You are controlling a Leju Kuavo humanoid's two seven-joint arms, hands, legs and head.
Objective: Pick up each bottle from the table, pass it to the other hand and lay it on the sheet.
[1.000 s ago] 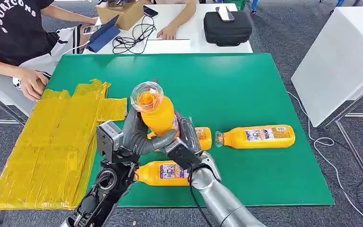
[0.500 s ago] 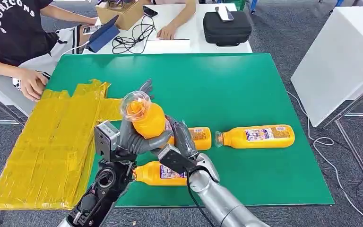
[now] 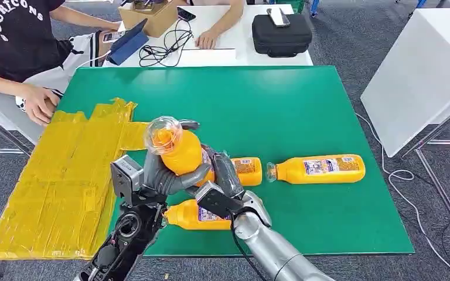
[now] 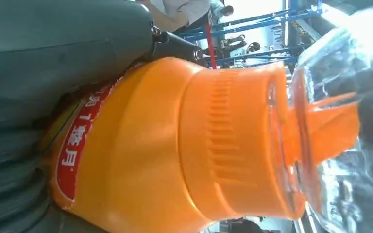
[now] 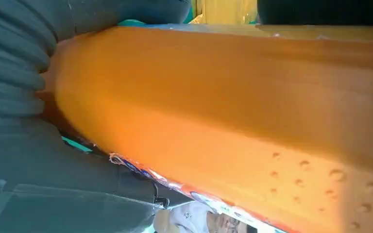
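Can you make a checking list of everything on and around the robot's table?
Surface: green table, yellow sheet on its left part.
Job's things: held bottle between both hands; three bottles lying: far right bottle, middle bottle, near bottle.
Clutter: nothing seen on the green table.
Hands: left hand and right hand grip the held bottle.
Cables: black cables on the white desk.
Surroundings: person's hand at the sheet, black case.

Both hands hide the held bottle's (image 3: 179, 150) lower body.
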